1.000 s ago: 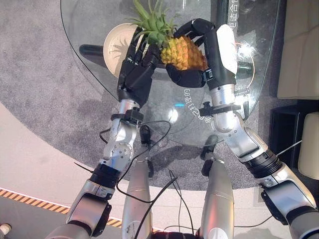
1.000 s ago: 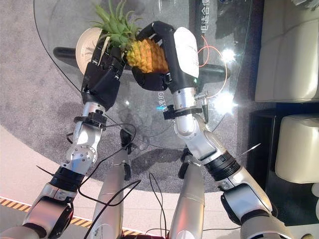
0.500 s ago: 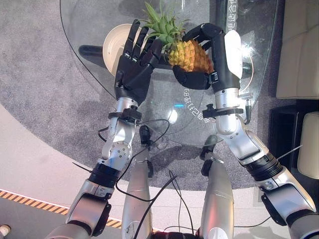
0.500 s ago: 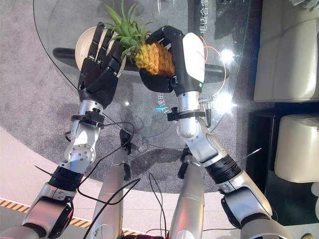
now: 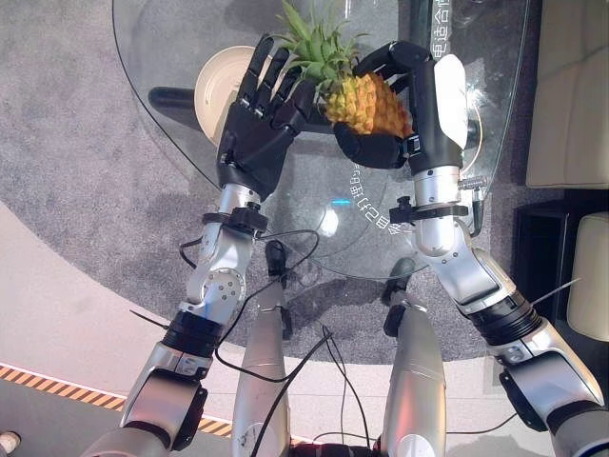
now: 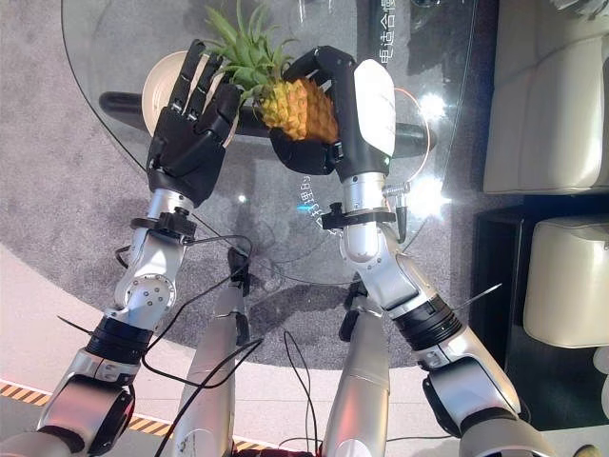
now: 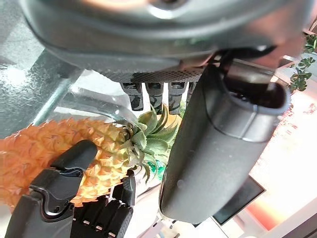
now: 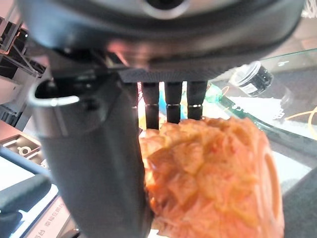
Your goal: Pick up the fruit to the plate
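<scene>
Pineapple (image 5: pixel 369 101), orange with green crown, gripped by right hand (image 5: pixel 404 114) beside round cream plate (image 5: pixel 217 84); left hand (image 5: pixel 259 124) splayed, empty, guarding.

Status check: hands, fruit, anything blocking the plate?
Right hand shut on orange pineapple, above glass table. Left hand open beside its leaves. Cream round plate beyond left hand.

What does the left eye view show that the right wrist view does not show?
The left eye view alone has the cream plate on the glass table, the pineapple's green crown, and the open left hand beside it. The right wrist view alone gives the close look along the right hand. Both have that hand curled round the pineapple.
</scene>
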`<state>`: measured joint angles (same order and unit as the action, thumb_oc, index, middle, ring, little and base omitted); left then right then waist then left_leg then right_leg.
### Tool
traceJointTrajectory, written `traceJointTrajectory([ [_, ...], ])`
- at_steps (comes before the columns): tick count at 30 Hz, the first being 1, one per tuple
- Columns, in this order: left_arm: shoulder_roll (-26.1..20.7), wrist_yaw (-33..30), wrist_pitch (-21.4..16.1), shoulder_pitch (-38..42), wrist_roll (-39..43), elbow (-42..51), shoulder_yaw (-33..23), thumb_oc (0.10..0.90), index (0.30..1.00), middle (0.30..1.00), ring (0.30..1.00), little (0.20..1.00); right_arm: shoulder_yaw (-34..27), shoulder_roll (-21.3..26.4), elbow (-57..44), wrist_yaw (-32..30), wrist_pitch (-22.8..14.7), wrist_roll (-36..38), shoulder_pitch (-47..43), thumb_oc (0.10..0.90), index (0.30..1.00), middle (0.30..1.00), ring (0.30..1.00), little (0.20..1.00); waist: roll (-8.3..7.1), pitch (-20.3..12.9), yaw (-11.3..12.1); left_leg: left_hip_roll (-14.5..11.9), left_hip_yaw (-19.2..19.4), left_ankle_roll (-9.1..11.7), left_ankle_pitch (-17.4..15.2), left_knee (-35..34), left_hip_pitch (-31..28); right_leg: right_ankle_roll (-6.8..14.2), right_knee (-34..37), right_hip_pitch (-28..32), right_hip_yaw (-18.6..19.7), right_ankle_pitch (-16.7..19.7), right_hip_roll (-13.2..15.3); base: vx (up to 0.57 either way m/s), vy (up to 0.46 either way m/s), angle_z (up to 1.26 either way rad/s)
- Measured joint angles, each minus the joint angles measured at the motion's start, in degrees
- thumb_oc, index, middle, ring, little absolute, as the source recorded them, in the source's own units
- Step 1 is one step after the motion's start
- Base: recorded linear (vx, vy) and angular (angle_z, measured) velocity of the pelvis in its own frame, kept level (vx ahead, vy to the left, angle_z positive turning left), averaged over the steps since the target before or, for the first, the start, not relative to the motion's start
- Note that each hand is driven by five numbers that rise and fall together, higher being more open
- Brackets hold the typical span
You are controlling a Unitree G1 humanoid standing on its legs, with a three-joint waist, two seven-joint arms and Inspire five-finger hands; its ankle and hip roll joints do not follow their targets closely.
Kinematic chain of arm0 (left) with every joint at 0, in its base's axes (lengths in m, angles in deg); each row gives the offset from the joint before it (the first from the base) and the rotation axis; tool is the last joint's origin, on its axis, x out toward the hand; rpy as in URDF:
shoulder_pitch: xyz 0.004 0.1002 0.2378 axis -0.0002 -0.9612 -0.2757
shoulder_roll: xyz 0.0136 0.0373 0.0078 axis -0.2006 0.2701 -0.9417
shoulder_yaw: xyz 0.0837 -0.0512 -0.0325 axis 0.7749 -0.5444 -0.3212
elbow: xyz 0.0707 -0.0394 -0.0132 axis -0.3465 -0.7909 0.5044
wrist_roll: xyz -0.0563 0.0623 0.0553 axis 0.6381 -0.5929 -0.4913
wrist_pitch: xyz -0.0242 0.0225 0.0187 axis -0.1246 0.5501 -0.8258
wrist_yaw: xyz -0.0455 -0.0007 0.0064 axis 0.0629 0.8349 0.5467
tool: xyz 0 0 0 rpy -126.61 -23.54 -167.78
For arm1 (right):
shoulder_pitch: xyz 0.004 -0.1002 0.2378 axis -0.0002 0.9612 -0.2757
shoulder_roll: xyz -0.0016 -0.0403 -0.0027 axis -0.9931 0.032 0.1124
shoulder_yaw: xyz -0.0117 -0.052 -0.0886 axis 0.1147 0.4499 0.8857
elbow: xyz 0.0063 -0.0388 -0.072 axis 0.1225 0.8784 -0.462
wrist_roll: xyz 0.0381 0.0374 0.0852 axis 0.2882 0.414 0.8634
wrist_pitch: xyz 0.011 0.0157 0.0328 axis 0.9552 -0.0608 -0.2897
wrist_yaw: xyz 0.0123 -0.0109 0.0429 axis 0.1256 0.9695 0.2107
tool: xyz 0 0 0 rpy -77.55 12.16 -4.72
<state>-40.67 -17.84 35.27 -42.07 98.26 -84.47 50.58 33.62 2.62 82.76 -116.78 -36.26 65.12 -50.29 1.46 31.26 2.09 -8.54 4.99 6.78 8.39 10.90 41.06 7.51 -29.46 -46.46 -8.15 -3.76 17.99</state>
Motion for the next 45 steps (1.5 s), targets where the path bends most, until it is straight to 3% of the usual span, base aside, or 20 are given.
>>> traceJointTrajectory([
  [16,-0.5,-0.8,1.2,0.0,-0.2,0.0,0.1,0.800,0.900,0.900,0.900,0.900,0.1,0.0,0.0,2.2,0.0,0.0,0.0,0.100,0.300,0.300,0.300,0.200,0.00,0.0,0.5,0.1,0.1,-0.2,0.2,-1.0,0.1,0.2,1.1,0.0,-0.3,0.2,0.0,0.00,0.000,0.00],
  [36,0.5,-13.3,2.5,0.0,-2.8,0.9,0.5,0.800,0.900,0.900,0.900,0.900,3.9,0.0,0.0,4.4,0.6,0.0,-0.3,0.100,0.300,0.300,0.300,0.200,0.00,0.0,0.9,0.1,0.0,-0.2,0.2,-1.3,0.1,0.2,1.2,0.0,-0.6,0.2,0.0,0.00,0.000,0.00],
  [45,0.5,-14.5,3.6,0.0,-4.1,1.9,0.5,0.800,0.900,0.900,0.900,0.900,4.0,0.0,-0.1,4.4,1.1,0.0,-0.8,0.100,0.300,0.300,0.300,0.200,0.00,0.0,1.0,0.1,-0.1,-0.2,0.3,-1.5,0.1,0.2,1.4,0.1,-0.7,0.2,0.0,0.00,0.000,0.00],
])
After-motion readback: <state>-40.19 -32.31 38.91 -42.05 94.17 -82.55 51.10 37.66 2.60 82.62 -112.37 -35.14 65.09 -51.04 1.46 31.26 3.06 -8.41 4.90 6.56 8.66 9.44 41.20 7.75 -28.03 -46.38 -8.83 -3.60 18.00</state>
